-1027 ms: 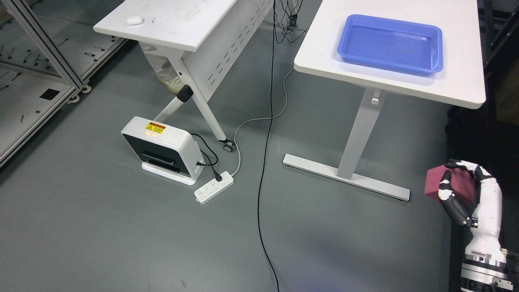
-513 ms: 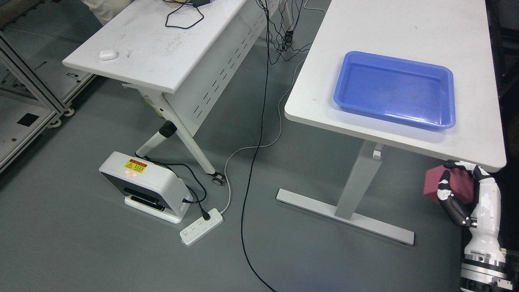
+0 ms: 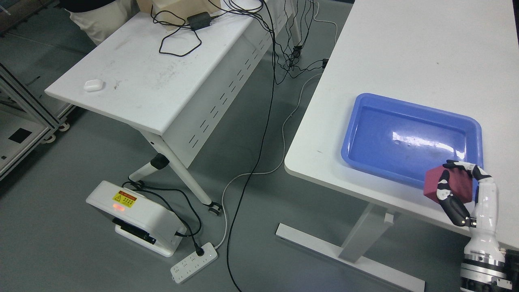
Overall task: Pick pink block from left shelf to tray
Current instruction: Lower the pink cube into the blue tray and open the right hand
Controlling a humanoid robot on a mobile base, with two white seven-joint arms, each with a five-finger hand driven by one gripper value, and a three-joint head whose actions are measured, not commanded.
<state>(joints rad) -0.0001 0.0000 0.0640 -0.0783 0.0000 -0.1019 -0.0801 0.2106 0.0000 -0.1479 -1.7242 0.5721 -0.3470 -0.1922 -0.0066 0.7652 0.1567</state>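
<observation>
Dark pink, nearly maroon, the block (image 3: 450, 183) you are tracking is sitting in the right hand (image 3: 460, 190), just off the near right corner of the blue tray (image 3: 409, 140) and overlapping that rim in the picture. It is roughly cubic, so you are getting no clear long axis; it is tilted, with one corner pointing left, away from the palm. You are seeing the fingers (image 3: 444, 188) curling around its front face while another digit is hooking over its top, gripping it. The forearm is rising almost straight up from the lower right corner, below the tray, wrist upright. The tray is resting on the white table (image 3: 405, 52).
</observation>
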